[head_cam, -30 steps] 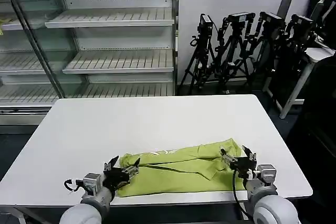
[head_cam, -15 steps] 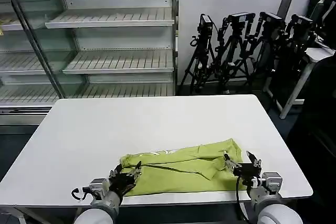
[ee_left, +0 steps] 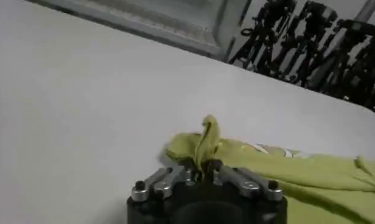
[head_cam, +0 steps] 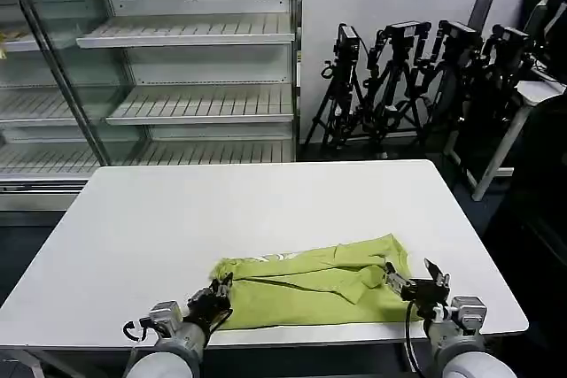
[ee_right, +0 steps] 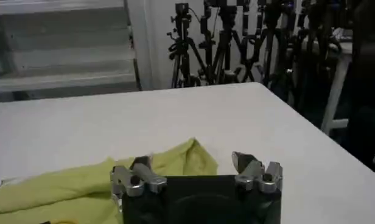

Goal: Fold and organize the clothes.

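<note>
T-shirt: The T-shirt (head_cam: 314, 285) is soft yellow-green cloth. It lies in a long, lumpy, wrinkled strip along the near edge of the bench, more toward the near right corner. Its folds make ridges. A bit of white print shows on the far side of the strip.

Bench: The bench (head_cam: 248, 205) is white, smooth and flat, with rounded corners. The whole far half is bare, and so is the left side.

Left tool: The left tool (head_cam: 215, 297) sits at the near edge, at the left end of the T-shirt. Its metal fingers (ee_left: 175, 176) are pinched close together on a small bunch of cloth. In the left wrist view that cloth (ee_left: 207, 141) stands up like a little peak between them.

Right tool: The right tool (head_cam: 415, 282) sits at the near edge, at the right end of the T-shirt, close to the near right corner. Its fingers (ee_right: 251, 167) are spread wide. One finger is over the cloth's end and the other is over bare bench. The T-shirt's end (ee_right: 190, 159) lies between and beyond them.

Edges: The T-shirt's near side runs almost along the bench's near edge. Its right end stops short of the right edge.

Around: Empty white shelves (head_cam: 190, 68) stand behind the bench on the left. Black tripods (head_cam: 399, 86) stand behind it on the right.
</note>
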